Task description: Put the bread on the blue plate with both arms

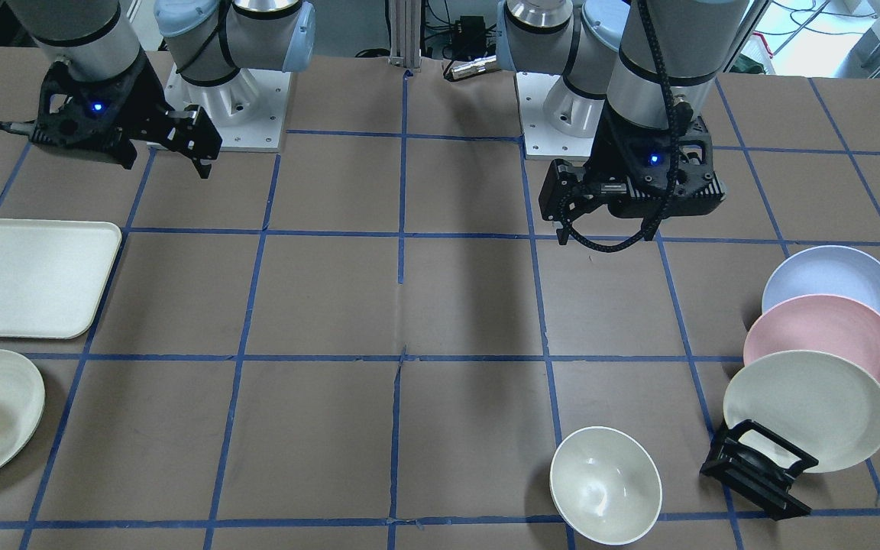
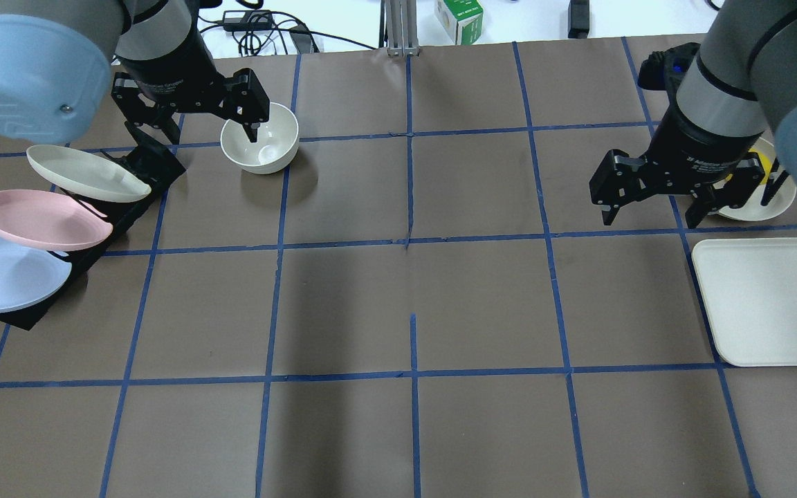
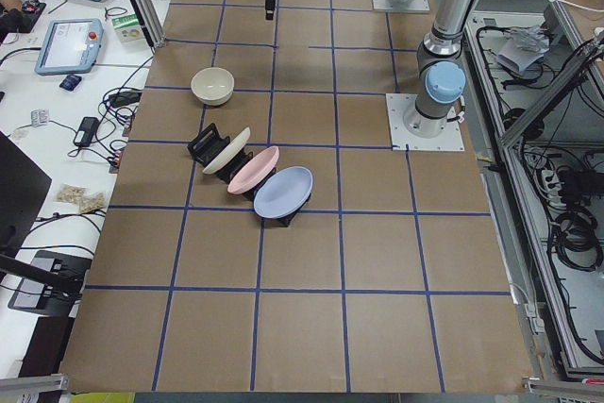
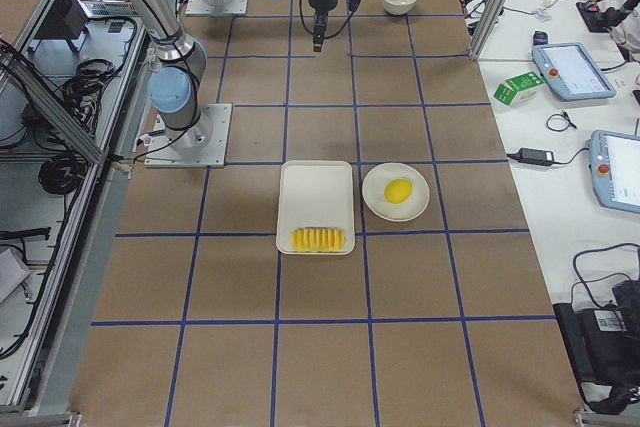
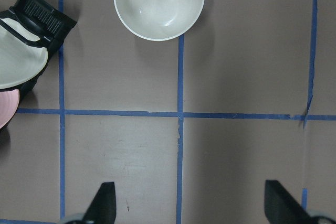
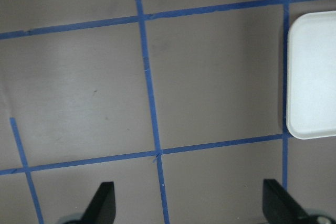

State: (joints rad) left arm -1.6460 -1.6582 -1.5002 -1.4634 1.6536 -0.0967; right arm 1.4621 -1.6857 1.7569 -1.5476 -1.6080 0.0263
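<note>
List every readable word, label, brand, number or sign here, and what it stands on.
No text reads legibly in any view.
White lettering on the body above the left claw and the right claw: too small to read.
Print on the green carton: blurred.
Displays on the tablet screens: too small to read.

Left end effector [image 5: 191, 205] and right end effector [image 6: 190, 205] aloft, both spread wide.

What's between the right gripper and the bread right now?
In the exterior right view, only a bare stretch of taped table and the empty part of the white tray lie between the right gripper and the bread.
</note>
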